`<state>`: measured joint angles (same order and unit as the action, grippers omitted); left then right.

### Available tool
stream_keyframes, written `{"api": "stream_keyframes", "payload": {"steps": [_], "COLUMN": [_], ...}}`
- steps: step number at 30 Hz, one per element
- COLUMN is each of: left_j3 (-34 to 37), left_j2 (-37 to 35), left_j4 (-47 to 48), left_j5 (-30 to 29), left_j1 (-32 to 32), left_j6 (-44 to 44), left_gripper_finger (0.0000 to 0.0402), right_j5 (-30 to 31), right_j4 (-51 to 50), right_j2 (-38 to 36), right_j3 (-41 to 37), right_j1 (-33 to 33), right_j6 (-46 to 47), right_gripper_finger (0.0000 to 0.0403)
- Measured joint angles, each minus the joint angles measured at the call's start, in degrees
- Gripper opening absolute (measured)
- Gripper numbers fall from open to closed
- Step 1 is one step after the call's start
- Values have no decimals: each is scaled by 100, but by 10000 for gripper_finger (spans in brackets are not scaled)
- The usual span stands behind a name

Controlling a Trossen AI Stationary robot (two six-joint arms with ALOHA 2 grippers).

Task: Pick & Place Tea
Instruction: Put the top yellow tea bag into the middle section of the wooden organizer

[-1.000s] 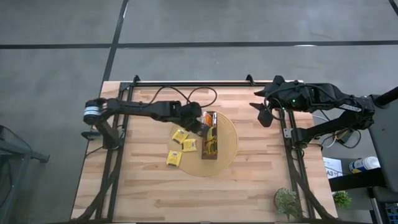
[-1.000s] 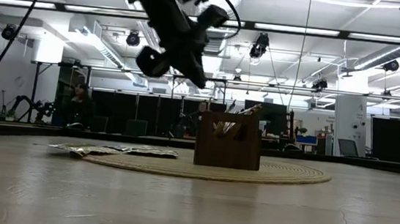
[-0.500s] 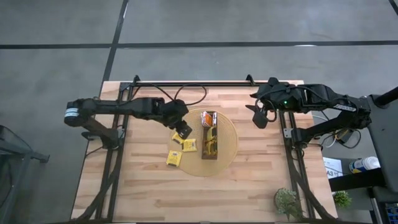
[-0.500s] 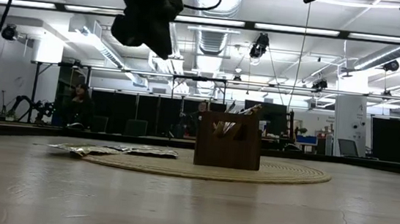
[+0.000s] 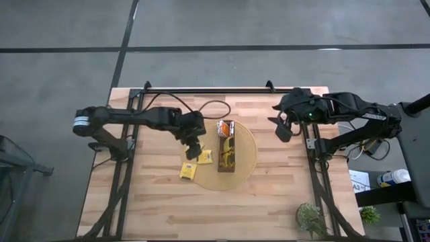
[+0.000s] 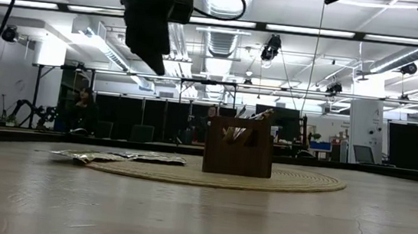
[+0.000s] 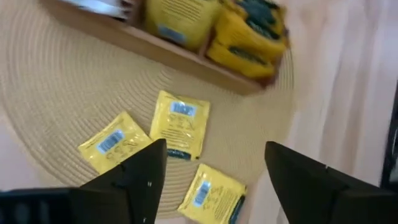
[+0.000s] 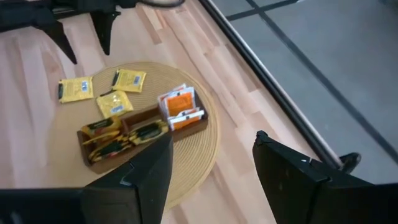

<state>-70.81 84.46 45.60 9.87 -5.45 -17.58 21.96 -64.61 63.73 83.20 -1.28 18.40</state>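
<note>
Left claw hangs wide open and empty above the loose sachets; next, drop down and pinch one.

**A robotics lab in a large industrial hall**

A wooden table is seen set on a grey concrete floor marked with dark lines. 2 dark arms are mounted on metal frames at the table's sides, with cables trailing across the top. In the low view, a wide open hall is shown behind the table: exposed ducts, pipes and bright strip lights hang from a high ceiling. Dark partition panels are lined along the back, and chairs and monitors are placed before them. A person is seen far off by the partitions.
</note>
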Motion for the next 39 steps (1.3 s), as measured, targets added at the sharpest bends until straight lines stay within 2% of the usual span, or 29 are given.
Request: {"api": "stream_keyframes", "payload": {"steps": [3, 6, 15, 19, 26, 39], "left_j3": [0, 17, 632, 911, 1211, 1300], "left_j2": [100, 193, 479, 602, 764, 1274], "left_j4": [176, 522, 614, 455, -194, -528], "left_j5": [106, -145, -426, -515, -1000, -1006], "left_j1": [4, 4, 4, 4, 4, 6], "left_j6": [865, 1767, 3267, 3723, 4435, 4902], "left_gripper_finger": [265, 263, 262, 262, 261, 261], "right_j5": [4, 4, 71, 112, 249, 376], "right_j4": [-85, -100, -81, -78, -71, -29], "right_j2": [-11, -11, 15, 15, 15, 17], "right_j3": [0, 0, 0, 0, 0, 0], "right_j1": [-136, -298, -658, -675, -675, -673], "right_j6": [235, 444, 904, 1058, 1163, 1315], "right_gripper_finger": [219, 219, 219, 219, 219, 219]}}
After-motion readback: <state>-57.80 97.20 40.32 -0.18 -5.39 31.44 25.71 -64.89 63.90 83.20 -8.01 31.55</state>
